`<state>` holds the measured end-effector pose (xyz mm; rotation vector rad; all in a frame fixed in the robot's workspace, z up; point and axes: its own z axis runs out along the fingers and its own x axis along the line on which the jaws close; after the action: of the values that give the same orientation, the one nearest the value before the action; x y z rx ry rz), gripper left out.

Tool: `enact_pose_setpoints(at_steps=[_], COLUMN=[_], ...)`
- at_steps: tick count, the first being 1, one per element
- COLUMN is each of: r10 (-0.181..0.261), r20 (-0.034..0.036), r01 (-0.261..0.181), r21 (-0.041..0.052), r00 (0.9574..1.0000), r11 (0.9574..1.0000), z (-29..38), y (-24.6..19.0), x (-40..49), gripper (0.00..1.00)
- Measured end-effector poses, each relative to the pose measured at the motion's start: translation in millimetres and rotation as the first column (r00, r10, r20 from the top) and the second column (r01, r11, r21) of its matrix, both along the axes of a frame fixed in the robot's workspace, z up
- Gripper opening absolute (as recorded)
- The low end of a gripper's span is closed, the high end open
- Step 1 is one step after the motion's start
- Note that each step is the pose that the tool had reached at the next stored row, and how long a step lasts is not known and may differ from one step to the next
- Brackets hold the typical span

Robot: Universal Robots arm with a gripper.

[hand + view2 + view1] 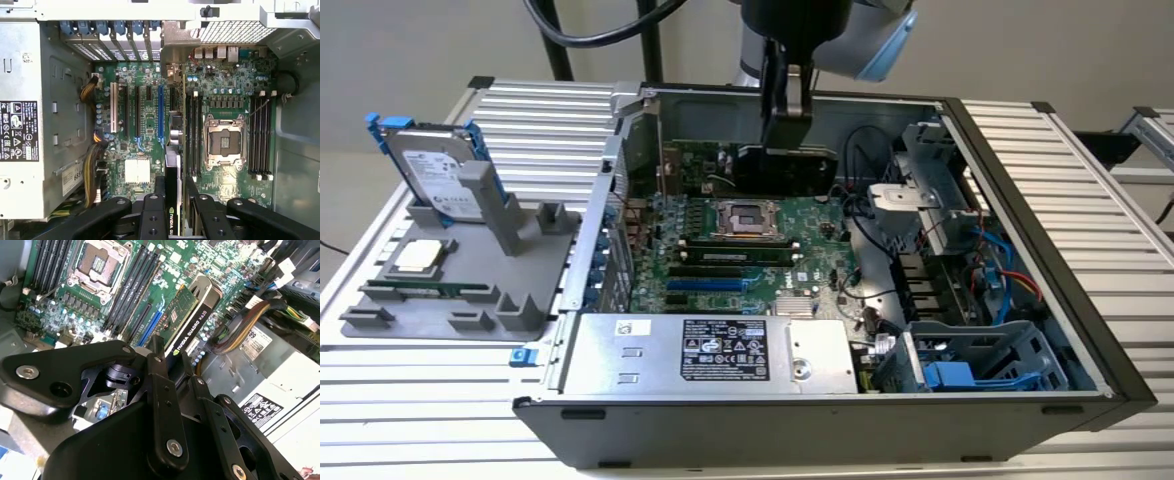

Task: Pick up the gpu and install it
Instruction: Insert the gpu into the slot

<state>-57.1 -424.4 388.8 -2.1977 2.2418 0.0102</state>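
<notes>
My gripper (787, 140) is shut on the gpu (785, 172), a small card with a black shroud. It hangs on edge inside the open computer case, above the green motherboard (720, 255). In the second wrist view the gpu (186, 305) shows its green board on one face and its black shroud on the other, clamped at the gripper (170, 357). In the first wrist view the gpu (171, 160) is seen edge-on in the gripper (173, 186), lying alongside the long blue slot (160, 115) and just beside it, above the board.
A bare processor socket (750, 217) and memory slots (192, 135) lie beside the card. The power supply (707, 350) fills the case's near side; cables (987, 270) and drive cages are at the exterior view's right. A grey fixture (440, 300) outside holds a hard drive (434, 170).
</notes>
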Motion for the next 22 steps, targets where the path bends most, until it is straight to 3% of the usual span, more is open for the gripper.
enact_pose_setpoints(at_steps=[9, 15, 22], r10=[0.000, 0.000, 0.000], r20=[-0.0003, -0.0006, -0.0015], r01=[0.000, 0.000, 0.000], r21=[-0.0001, -0.0059, -0.0060], r00=[1.0000, 1.0000, 1.0000], r11=[1.0000, 1.0000, 1.0000], z=[-5.1, -8.4, -9.0], y=[0.0, 0.0, 0.0], x=[-0.1, 0.0, 0.0], gripper=[0.00, 0.00, 0.00])
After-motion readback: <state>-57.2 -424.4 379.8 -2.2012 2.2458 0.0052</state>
